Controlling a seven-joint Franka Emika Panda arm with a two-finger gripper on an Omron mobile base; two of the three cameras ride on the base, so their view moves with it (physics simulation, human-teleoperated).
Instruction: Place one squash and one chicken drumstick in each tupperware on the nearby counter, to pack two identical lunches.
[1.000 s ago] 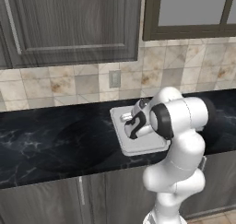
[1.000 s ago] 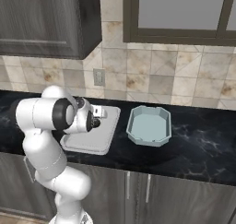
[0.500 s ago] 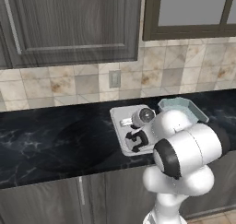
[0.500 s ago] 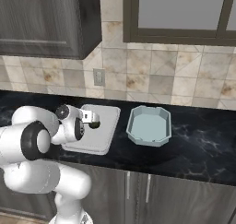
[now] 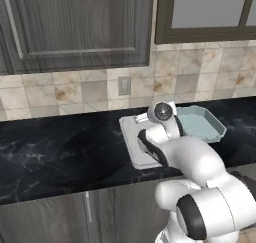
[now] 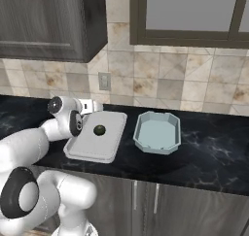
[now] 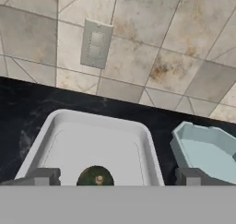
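A dark green squash (image 6: 99, 130) (image 7: 95, 176) lies alone in the white rectangular tupperware (image 6: 82, 150) (image 5: 131, 147) (image 7: 69, 126). To its right stands the pale-blue octagonal tupperware (image 6: 156, 133) (image 5: 201, 123) (image 7: 207, 149), with nothing in it. Both rest on the black counter (image 6: 209, 155) (image 5: 60, 152). My gripper (image 7: 116, 177) (image 6: 93, 105) is open, raised well above the white tupperware. The squash sits well below it, untouched. The chicken drumstick is out of view.
A tiled wall with a grey outlet plate (image 7: 96, 44) (image 6: 104, 81) rises right behind the counter. Dark upper cabinets (image 5: 75, 27) and a framed window (image 6: 194, 11) hang above. My own arm's elbow (image 5: 200, 162) bulks over the counter's front edge.
The arm has swung and folded down toward the counter's front. The hand has lifted well above the white tupperware, and the green squash now lies uncovered.
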